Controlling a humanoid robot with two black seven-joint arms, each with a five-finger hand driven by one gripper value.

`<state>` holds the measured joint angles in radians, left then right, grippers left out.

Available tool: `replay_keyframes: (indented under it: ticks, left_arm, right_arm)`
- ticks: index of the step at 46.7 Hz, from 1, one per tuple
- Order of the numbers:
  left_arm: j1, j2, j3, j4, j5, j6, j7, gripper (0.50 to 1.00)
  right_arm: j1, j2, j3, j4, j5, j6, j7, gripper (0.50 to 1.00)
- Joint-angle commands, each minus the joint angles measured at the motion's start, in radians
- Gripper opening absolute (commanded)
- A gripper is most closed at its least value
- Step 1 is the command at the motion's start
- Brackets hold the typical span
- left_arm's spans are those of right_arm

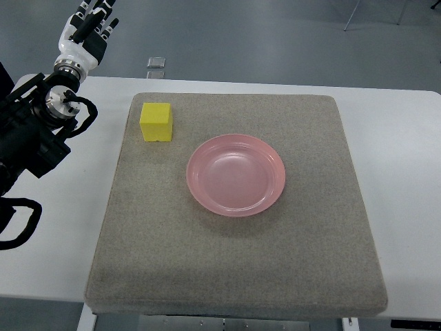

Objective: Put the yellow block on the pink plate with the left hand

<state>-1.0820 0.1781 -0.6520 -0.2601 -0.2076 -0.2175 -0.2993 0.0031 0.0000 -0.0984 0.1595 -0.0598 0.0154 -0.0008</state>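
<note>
A yellow block [156, 121] sits on the grey mat near its far left corner. To its right and a little nearer lies the pink plate [204, 197], with nothing on it. My left hand [89, 25] is at the top left, beyond the table's far edge, well away from the block. Its fingers [85, 17] are relaxed and hold nothing. The left arm runs down the left edge of the picture.
The grey mat [275, 276] covers most of the white table [406, 152]. Black cables loop at the left edge [21, 224]. A small metal floor plate [156, 63] lies beyond the table. Chair legs [358, 14] show at the top right.
</note>
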Motion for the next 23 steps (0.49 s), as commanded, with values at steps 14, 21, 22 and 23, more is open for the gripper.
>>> replay_keyframes:
  ticks: [14, 21, 22, 23]
  left_arm:
    - [0.001, 0.000, -0.001, -0.008, -0.013, 0.026, 0.012, 0.981]
    - [0.001, 0.000, 0.002, -0.008, -0.009, 0.026, 0.012, 0.988]
    - [0.004, 0.000, 0.002, -0.008, -0.009, 0.026, 0.012, 0.988]
    - [0.005, 0.000, 0.002, -0.008, -0.009, 0.026, 0.012, 0.988]
  right_arm:
    - [0.000, 0.000, -0.001, 0.000, 0.000, 0.000, -0.001, 0.924]
    - [0.000, 0.000, 0.000, 0.000, 0.000, 0.000, 0.001, 0.924]
    - [0.000, 0.000, 0.000, 0.000, 0.000, 0.000, 0.001, 0.924]
    - [0.000, 0.000, 0.000, 0.000, 0.000, 0.000, -0.001, 0.924]
